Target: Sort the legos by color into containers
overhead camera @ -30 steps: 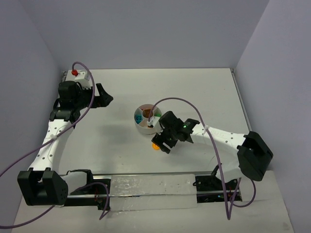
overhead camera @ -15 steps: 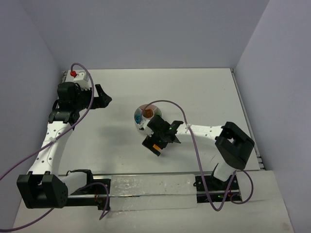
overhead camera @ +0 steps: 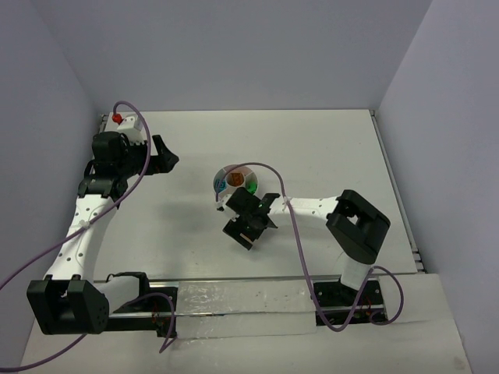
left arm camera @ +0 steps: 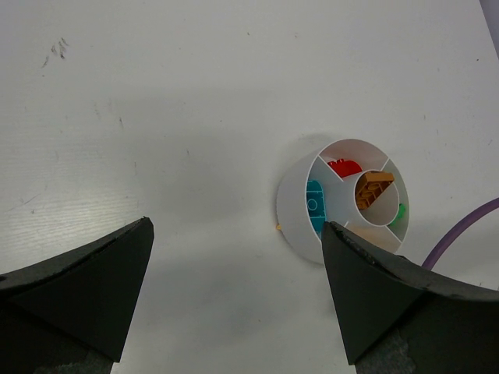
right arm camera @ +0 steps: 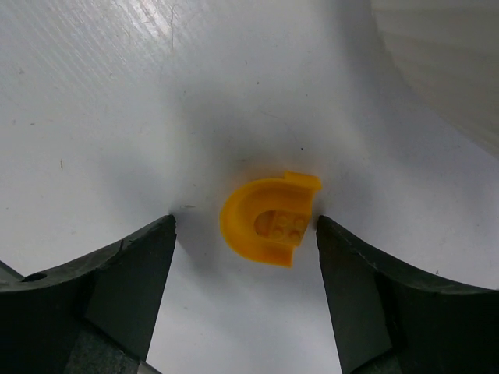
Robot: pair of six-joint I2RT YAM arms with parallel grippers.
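White matte worktop, boxed in by pale lilac walls at 9, 12 and 3 o'clock. Small white box with a red knob at the 10 o'clock corner; possibly a stop button, too small to confirm. Translucent strip along the 6 o'clock edge. Faint dark scuffs at 10 o'clock in the left wrist view.

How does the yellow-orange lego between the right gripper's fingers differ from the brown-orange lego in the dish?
Colour: the yellow-orange lego is bright; the brown-orange lego is darker.
Place: the yellow-orange one lies on the table, outside the white dish; the brown-orange one sits in the middle of it.
Shape: the yellow-orange one is a rounded arch; the brown-orange one looks angular.
Both are small plastic pieces.
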